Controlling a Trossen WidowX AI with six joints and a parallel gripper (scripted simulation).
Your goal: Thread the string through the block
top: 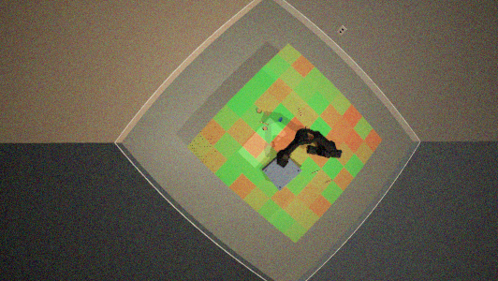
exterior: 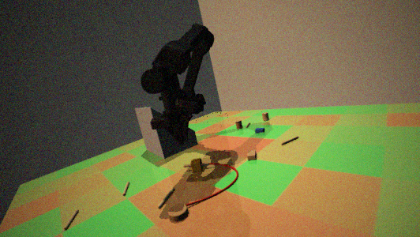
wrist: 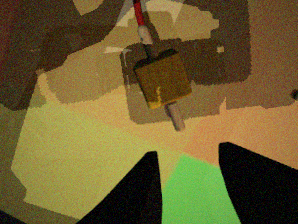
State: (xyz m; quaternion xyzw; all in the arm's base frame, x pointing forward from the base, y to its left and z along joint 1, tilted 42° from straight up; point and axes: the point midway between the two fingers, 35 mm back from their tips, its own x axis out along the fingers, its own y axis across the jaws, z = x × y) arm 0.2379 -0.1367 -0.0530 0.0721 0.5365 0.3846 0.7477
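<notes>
The yellow-brown wooden block [exterior: 196, 165] [wrist: 164, 80] stands on the table. The wooden stick [wrist: 175, 117] passes through its hole: one end sticks out on the side towards the fingers in the wrist view, the other on the far side. The red string [exterior: 237, 174] [wrist: 137, 6] runs from that far end in a curve to the round wooden button [exterior: 178, 213]. My gripper [exterior: 182, 140] [wrist: 188, 156] is partly open and empty, above the table beside the stick's free end, not touching it. The arm hides the block in the top view.
A dark loose stick [exterior: 166, 198] lies near the button. Lighter sticks [exterior: 126, 188] [exterior: 71, 220] lie at the left and a dark one [exterior: 290, 141] at the right. A small wooden piece [exterior: 252, 156], a blue cylinder [exterior: 260, 130] [top: 280, 119] and wooden cylinders [exterior: 238, 125] [exterior: 265, 117] stand or lie farther back.
</notes>
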